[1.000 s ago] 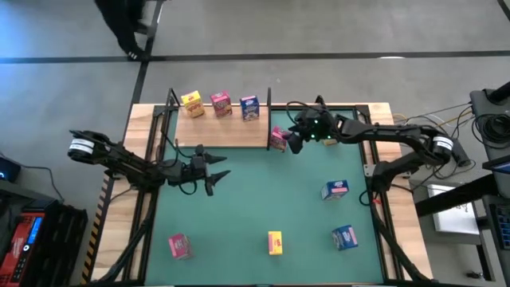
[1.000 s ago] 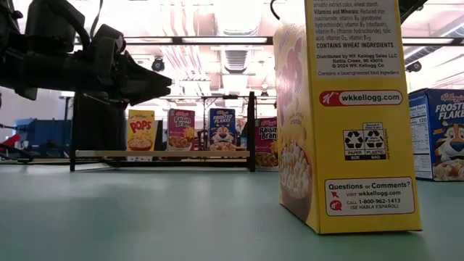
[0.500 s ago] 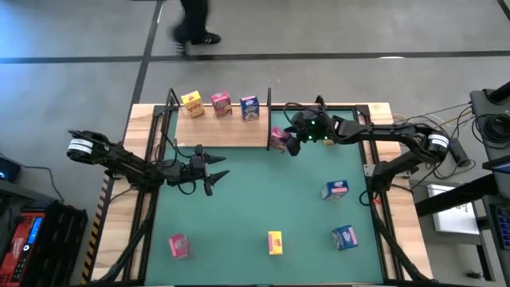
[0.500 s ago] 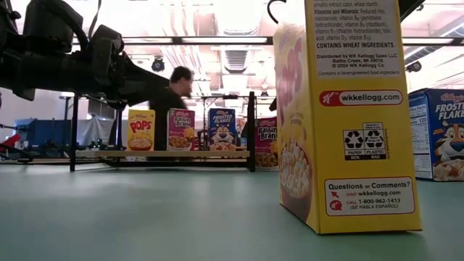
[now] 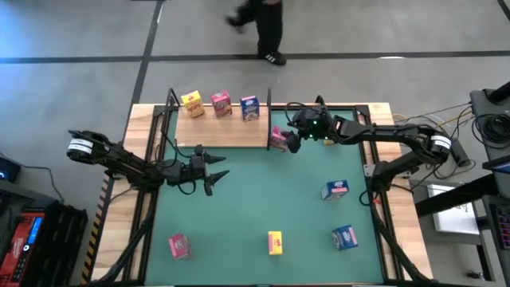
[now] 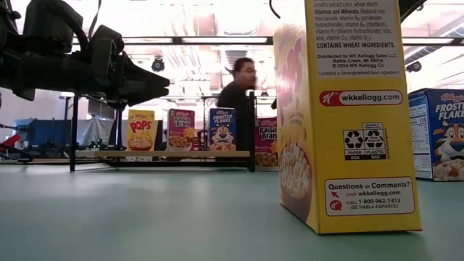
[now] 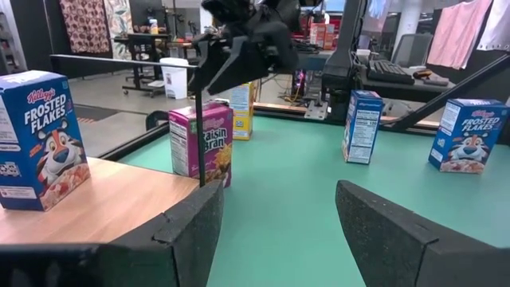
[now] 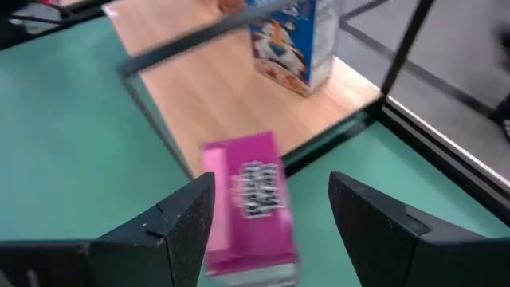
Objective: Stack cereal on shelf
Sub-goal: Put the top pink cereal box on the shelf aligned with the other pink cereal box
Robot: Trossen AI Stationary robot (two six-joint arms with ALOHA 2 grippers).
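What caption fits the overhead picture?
Right tool hovers open beside a pink cereal box at the shelf edge; three boxes stand shelved.

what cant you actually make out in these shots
- Low view: the yellow box up close runs off the top edge and hides the mat behind it.
- Right wrist view: the pink box between the open right gripper fingers is blurred; contact cannot be judged.
- High view: box prints on the shelf are too small to read.
- Left gripper: waits open over the mat.
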